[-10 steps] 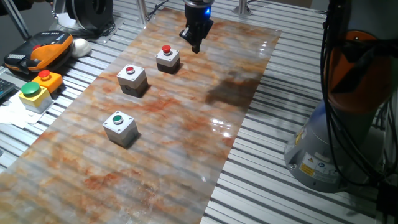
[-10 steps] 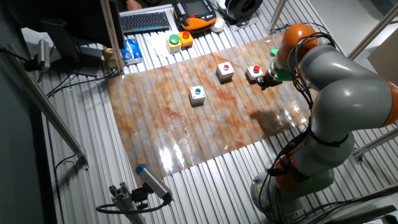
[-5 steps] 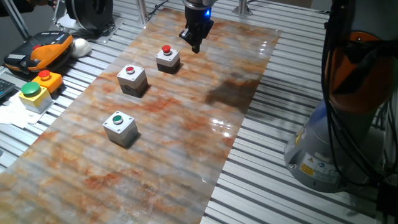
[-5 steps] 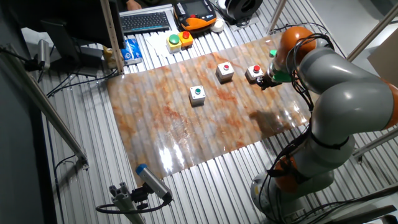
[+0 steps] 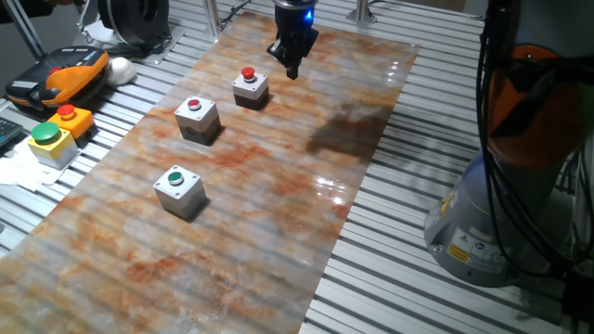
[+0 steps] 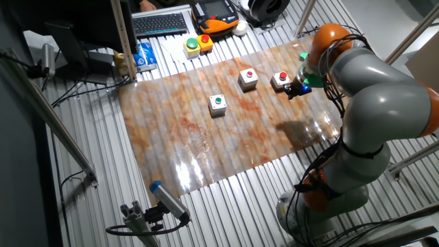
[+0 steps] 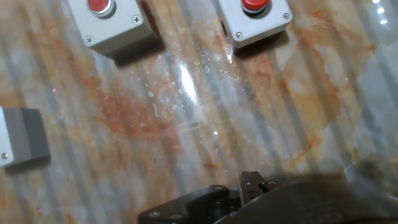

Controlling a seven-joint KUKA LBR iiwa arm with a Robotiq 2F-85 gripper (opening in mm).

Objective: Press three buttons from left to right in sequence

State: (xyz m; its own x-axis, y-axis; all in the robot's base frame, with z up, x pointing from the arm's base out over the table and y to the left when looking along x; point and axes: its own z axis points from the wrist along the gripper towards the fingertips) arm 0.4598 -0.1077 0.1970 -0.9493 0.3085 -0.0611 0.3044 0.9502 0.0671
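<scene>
Three light-grey button boxes stand in a row on the marbled board point(image 5: 278, 195). One has a green cap point(image 5: 178, 190), one a red cap point(image 5: 197, 117), and the far one a red cap point(image 5: 250, 86). The other fixed view shows them as green point(image 6: 218, 103), red point(image 6: 247, 78) and red point(image 6: 280, 79). My gripper point(image 5: 292, 67) hangs well above the board, to the right of the far red-capped box and apart from it; it also shows in the other fixed view point(image 6: 293, 90). The hand view shows both red-capped boxes point(image 7: 111, 20) point(image 7: 255, 17) and the edge of the third box point(image 7: 18, 137). The fingertips' gap is not visible.
A yellow box with a big green button point(image 5: 48, 141) and a yellow-orange box with a red button point(image 5: 71, 119) sit off the board at the left, near an orange pendant point(image 5: 65, 76). The robot's base point(image 5: 501, 213) stands to the right. A keyboard point(image 6: 160, 24) lies beyond.
The gripper has stayed beside the far red-capped box. The arm's upper links have shifted slightly.
</scene>
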